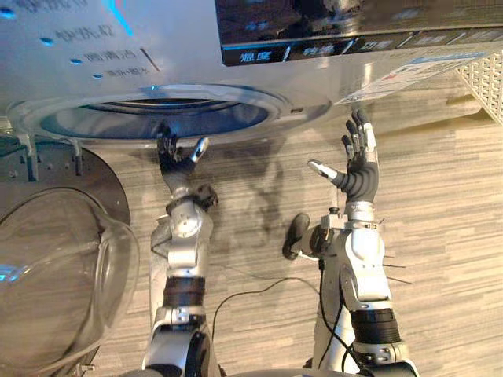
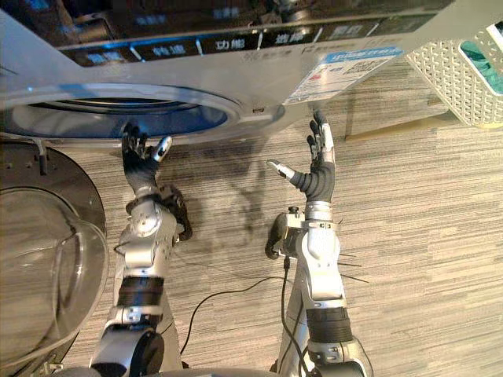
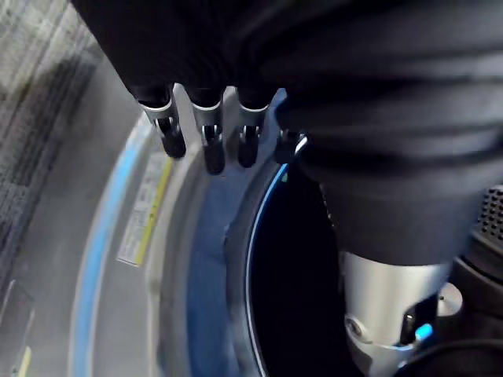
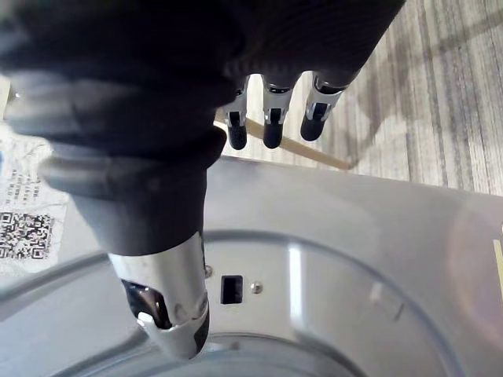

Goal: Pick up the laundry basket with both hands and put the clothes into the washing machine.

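A silver washing machine (image 1: pixel 259 75) fills the upper part of both eye views, and its round drum opening (image 1: pixel 157 118) faces me. Its glass door (image 1: pixel 55 275) stands swung out at the left. My left hand (image 1: pixel 174 157) is open just under the opening's lower rim and holds nothing; past its fingers (image 3: pixel 206 133) lies the dark drum (image 3: pixel 291 275). My right hand (image 2: pixel 318 169) is open with fingers straight, below the machine's front panel (image 4: pixel 354 236), also holding nothing. The white lattice laundry basket (image 2: pixel 460 78) stands at the far right, with something teal (image 2: pixel 481 55) inside.
Striped wood-look flooring (image 2: pixel 409 259) stretches under and to the right of both arms. A control strip with buttons (image 2: pixel 236 43) runs along the machine above the opening. The open door takes up the space to my left.
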